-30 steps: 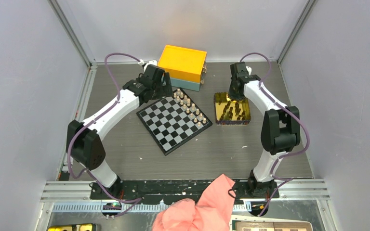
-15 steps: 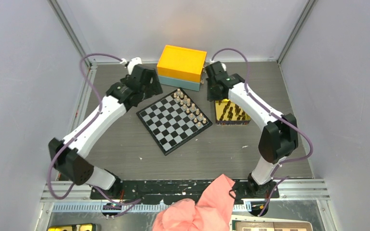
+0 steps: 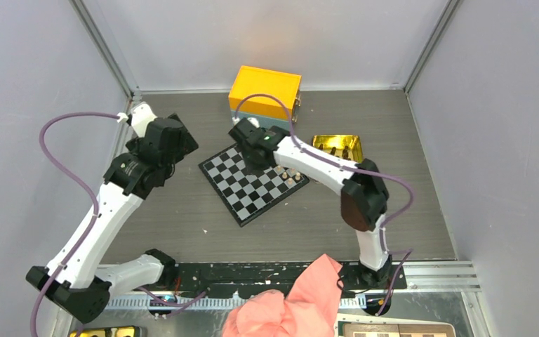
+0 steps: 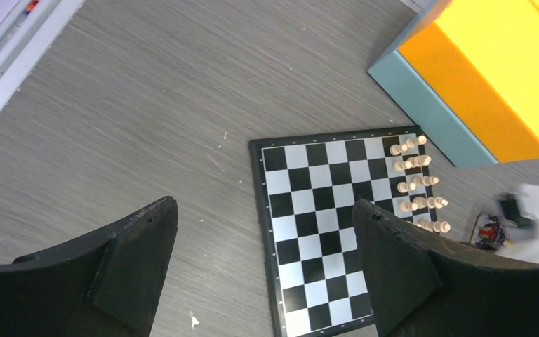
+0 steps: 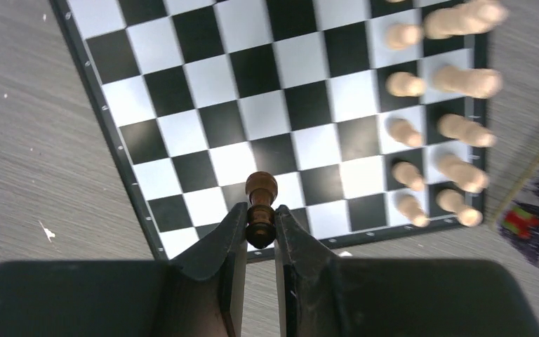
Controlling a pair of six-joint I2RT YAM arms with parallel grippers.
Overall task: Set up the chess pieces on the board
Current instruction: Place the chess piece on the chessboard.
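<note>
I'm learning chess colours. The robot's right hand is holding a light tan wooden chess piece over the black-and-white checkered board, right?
No. The wooden chess piece in the right hand is dark brown, not light tan; the right wrist view shows it, over the black-and-white checkered board.

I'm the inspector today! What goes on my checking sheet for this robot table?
Surface: grey wood-grain table, few white specks.
Job's things: board lies angled; light pieces in two rows along one edge; one dark piece held.
Clutter: gold tin, orange box on a teal box, pink cloth at the near edge.
Grippers: left gripper open, empty; right gripper shut on the dark piece, above the board.
Cables: purple cables loop along both arms.
Surroundings: plain grey walls.
</note>
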